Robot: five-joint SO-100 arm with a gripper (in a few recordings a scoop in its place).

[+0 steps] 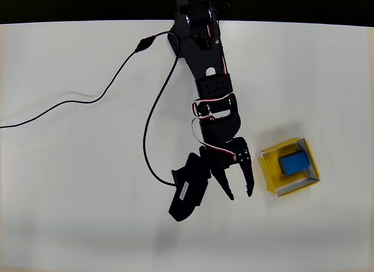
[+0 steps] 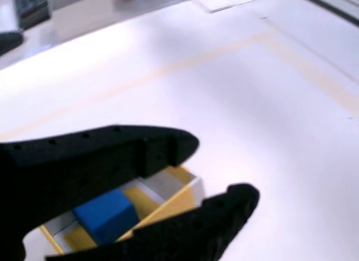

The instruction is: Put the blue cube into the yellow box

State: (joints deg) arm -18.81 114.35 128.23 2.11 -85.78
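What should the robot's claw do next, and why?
Probably just pull back and rest. The blue cube already sits inside the yellow box, and the claw is open and empty beside the box, so nothing seems left to carry.

The blue cube sits inside the yellow box, near the table's right edge. The black gripper hangs just left of the box, its fingers apart and apparently empty. A black cable trails toward the table's left edge.
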